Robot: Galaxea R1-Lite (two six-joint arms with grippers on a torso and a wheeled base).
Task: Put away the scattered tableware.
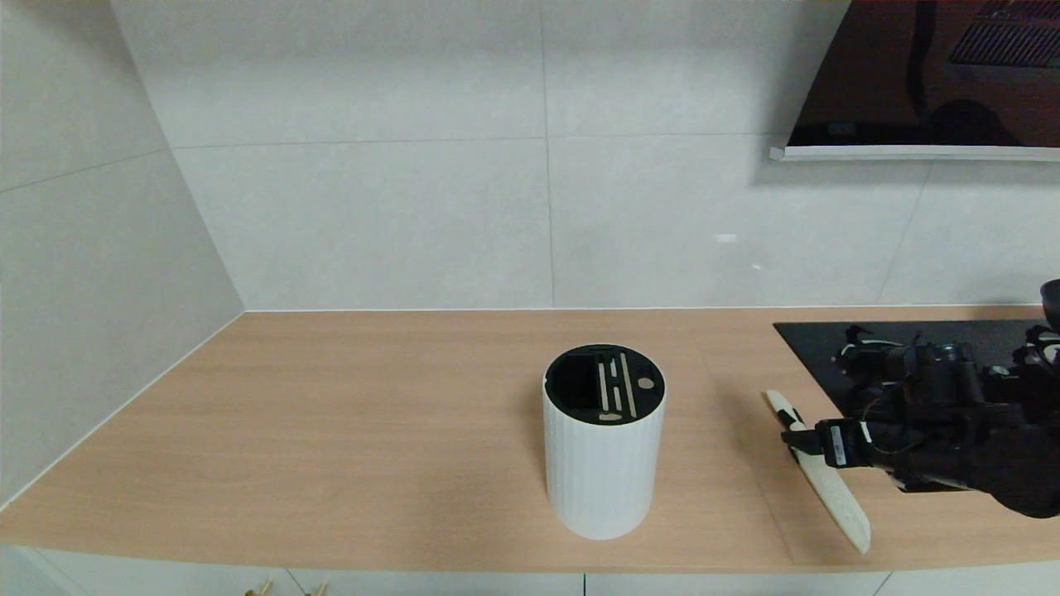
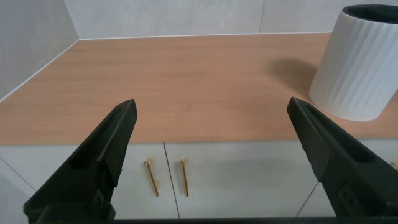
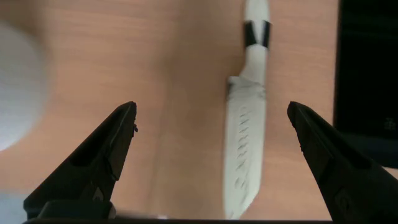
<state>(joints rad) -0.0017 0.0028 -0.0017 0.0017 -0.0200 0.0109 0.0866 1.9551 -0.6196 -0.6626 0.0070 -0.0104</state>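
White knife point(image 3: 247, 134) lies flat on the counter point(image 1: 331, 414) under the right gripper point(image 3: 210, 111), fingers spread; left gripper point(image 2: 211, 107) likewise splayed.

The right claw point(image 1: 799, 439) sits low over the cream knife point(image 1: 838, 501), across its handle end; the blade runs out from the claw toward the wooden counter's point(image 1: 373, 430) front edge; a white ribbed holder point(image 1: 604, 472) stands upright well to the claw's left; a black cooktop point(image 1: 816, 348) lies just behind the claw, toward the tiled wall point(image 1: 373, 207).
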